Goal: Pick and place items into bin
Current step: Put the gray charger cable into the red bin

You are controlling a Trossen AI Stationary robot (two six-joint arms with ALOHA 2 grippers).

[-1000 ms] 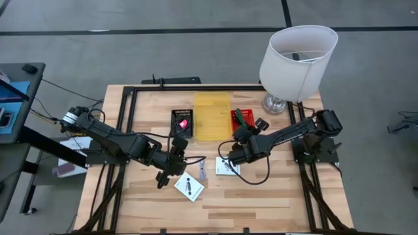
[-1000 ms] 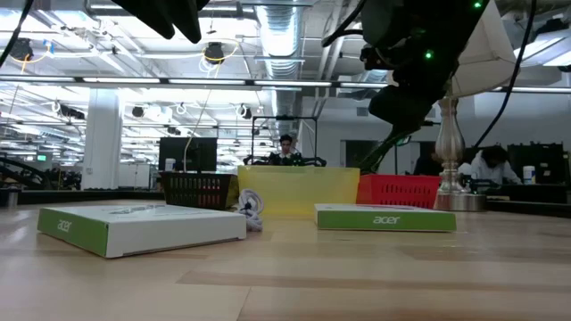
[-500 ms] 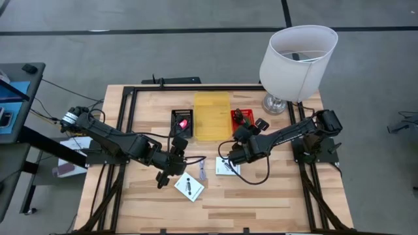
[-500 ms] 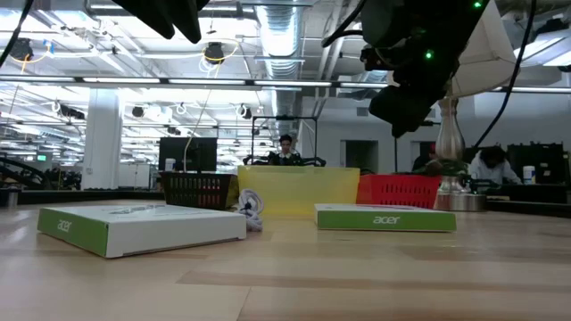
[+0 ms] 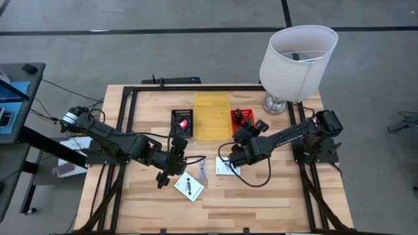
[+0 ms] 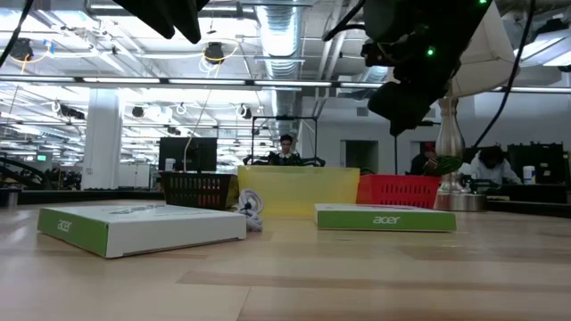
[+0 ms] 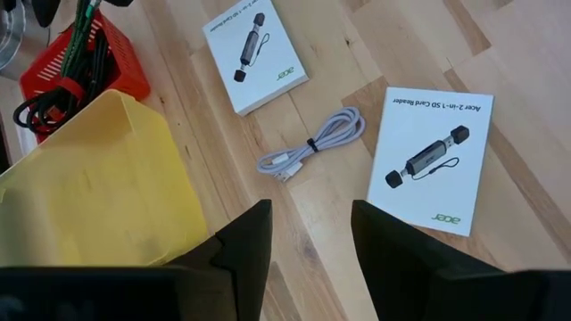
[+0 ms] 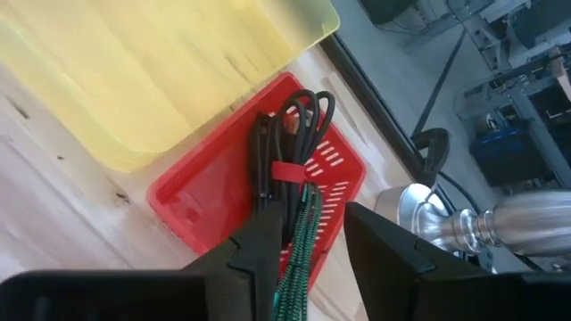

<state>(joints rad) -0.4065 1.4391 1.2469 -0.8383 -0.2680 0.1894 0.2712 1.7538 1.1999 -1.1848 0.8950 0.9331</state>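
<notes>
Two white cards and a coiled pale cord lie flat on the wooden table. My left gripper hangs open above the table, by the yellow bin's near end, with nothing between its fingers. My right gripper stands open over the red bin. A green braided cord runs between its fingers and lies in that bin on black cords tied with a red band. My right gripper has the green cord running between its open fingers. The fingers hide the cord's near end, so I cannot tell whether they touch it. The cord's far end rests on the black cords in the red bin.
A black basket with a pink thing stands left of the yellow bin. A lamp with a white shade stands at the far right corner, its metal foot to the right of the red bin and a little further back. A black frame runs along the table's far edge.
The green cord, which stood slanting up out of the red bin a second ago, has dropped down into the bin. Both arms have kept their places.
</notes>
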